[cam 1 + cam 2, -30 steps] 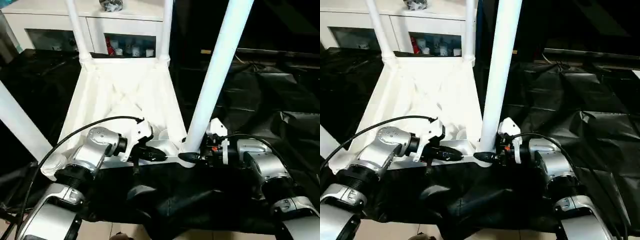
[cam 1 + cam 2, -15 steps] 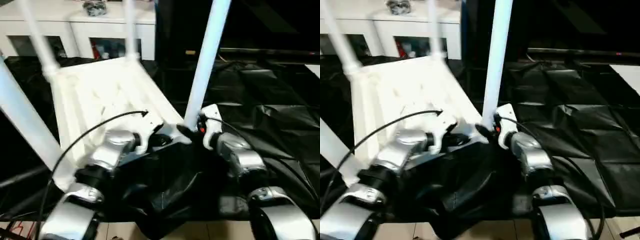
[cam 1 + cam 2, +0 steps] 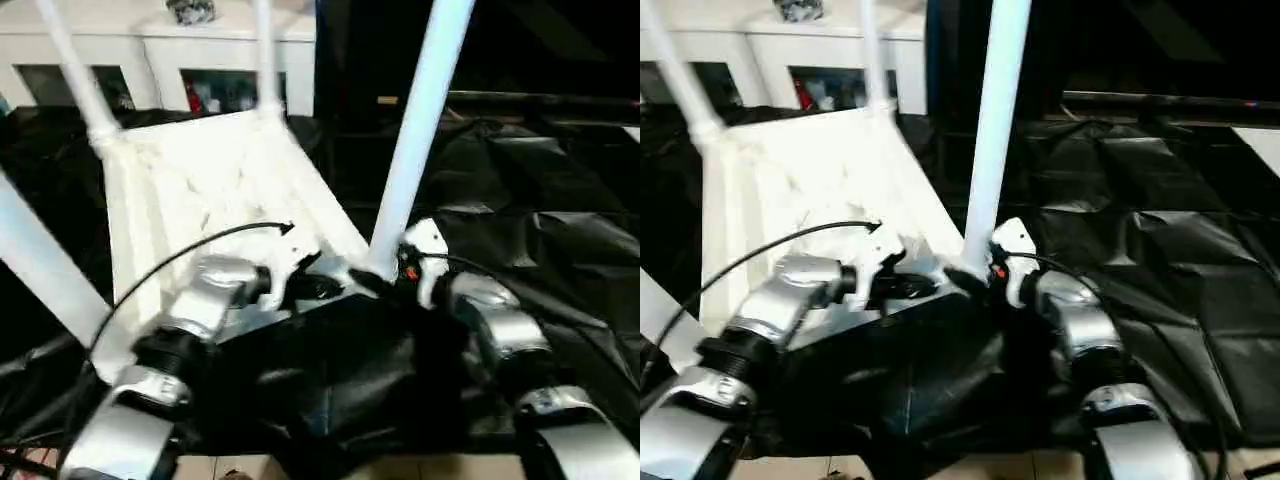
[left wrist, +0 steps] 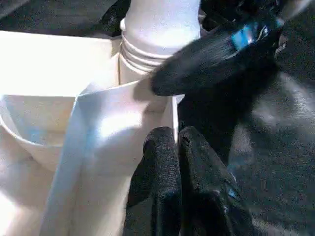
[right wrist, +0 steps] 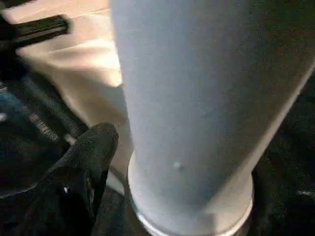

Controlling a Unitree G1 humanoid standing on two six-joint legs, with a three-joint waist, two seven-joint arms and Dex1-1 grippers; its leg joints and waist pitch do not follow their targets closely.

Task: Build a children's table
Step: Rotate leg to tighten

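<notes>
Lower centre of the head views: crumpled black plastic sheeting [image 3: 330,380] spread over the work surface, silver forearms entering from both bottom corners. Left gripper [image 3: 318,287], lower centre-left: black fingers [image 4: 167,187] pressed together on the near rim of the table top [image 3: 210,190], just beside the corner socket. Right gripper [image 3: 378,283], lower centre-right: one black finger [image 5: 81,162] lying against the base of the near right leg [image 3: 415,130], second finger hidden behind the tube, the fingers about half spread. Near right leg seated upright in its socket, ribbed collar showing in the left wrist view, rising out through the top edge of the frame. Table top upside down, ribbed underside up, filling centre-left, tilted and skewed. Near left leg [image 3: 40,265] crossing the left edge. Two far legs [image 3: 75,70] standing in the far corners, upper left. White cabinet [image 3: 160,40] with glass doors along the top left, a small dark object [image 3: 190,10] on it.
</notes>
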